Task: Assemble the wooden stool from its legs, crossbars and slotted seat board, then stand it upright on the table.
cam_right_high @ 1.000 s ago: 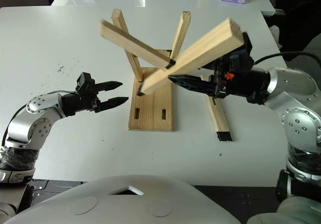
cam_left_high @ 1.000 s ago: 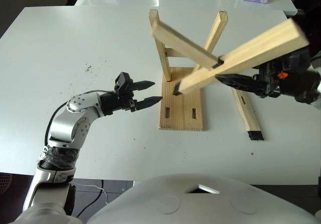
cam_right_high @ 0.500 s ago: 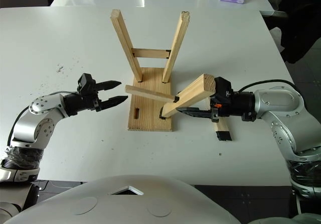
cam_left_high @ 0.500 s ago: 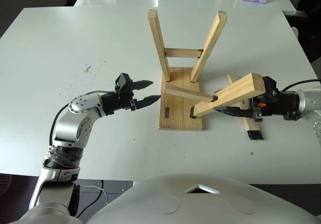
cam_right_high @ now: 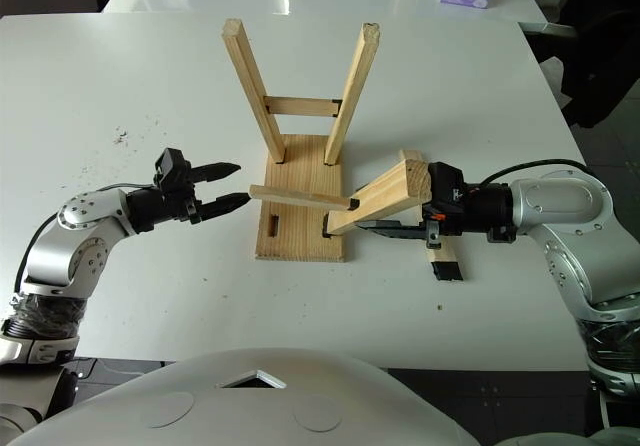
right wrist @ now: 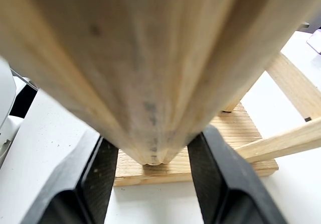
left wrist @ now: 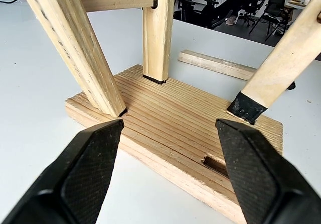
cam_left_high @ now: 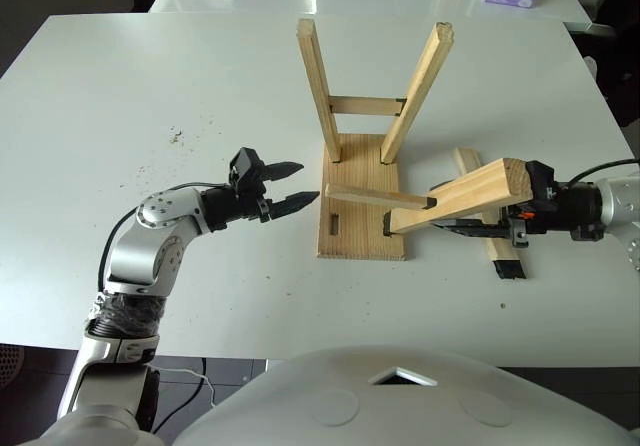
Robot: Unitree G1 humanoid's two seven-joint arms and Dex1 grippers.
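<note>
On the left, the left claw (cam_left_high: 306, 182) hangs spread and empty just off the board's (cam_left_high: 362, 238) left edge. On the other side, the right claw (cam_left_high: 450, 216) comes in from the table's (cam_left_high: 150, 86) right edge and pinches a leg (cam_left_high: 470, 194) low over the board. The leg's crossbar (cam_left_high: 378, 197) sticks out leftward across the board.

The board lies flat about midway between the table's left and right edges. A loose leg (cam_left_high: 468, 164) lies on the table just to its right, under the right arm. Farther back, a finished pair (cam_left_high: 365, 105) stands in the board's far slots.

The wood looks stiff and light, and it won't give. The held piece is lopsided, so expect it to twist in the grip. Hold it by the flat faces, close to the crossbar joint.

The left wrist view gives you what the head views don't. It shows an open slot (left wrist: 214, 163) and the black foot (left wrist: 246, 107) close to it, though I can't tell whether the foot touches the board. The right wrist view shows the fingers (right wrist: 95, 184) on both sides of the leg.
</note>
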